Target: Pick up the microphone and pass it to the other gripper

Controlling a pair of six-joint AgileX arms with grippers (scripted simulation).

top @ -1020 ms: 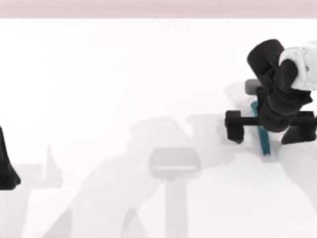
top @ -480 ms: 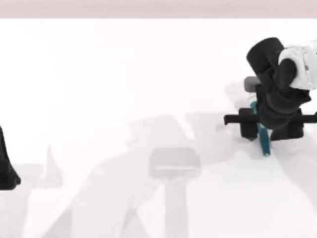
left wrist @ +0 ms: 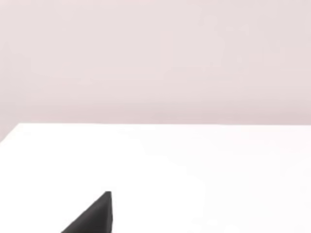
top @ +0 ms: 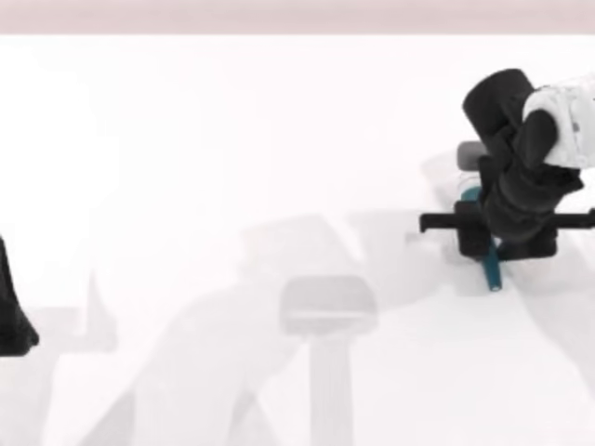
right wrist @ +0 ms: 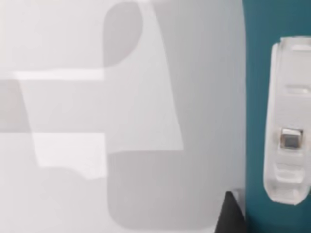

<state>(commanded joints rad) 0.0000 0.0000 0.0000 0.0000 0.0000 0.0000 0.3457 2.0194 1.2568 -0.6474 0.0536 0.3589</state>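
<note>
Top view, right hand (top: 503, 243) low over the table (top: 232, 139), fingers tight around the teal microphone (top: 490, 269), left hand (top: 14, 316) resting far left, can't tell its grip

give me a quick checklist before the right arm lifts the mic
1. Right gripper over the microphone: ok, at the table's right side.
2. Fingers shut on the handle: ok; one finger tip sits against the teal handle in the right wrist view.
3. Microphone's head visible: partly, just left of the arm.
4. Left gripper ready to receive: not ok, parked at the left edge.
5. Table between the arms unobstructed: ok.
</note>
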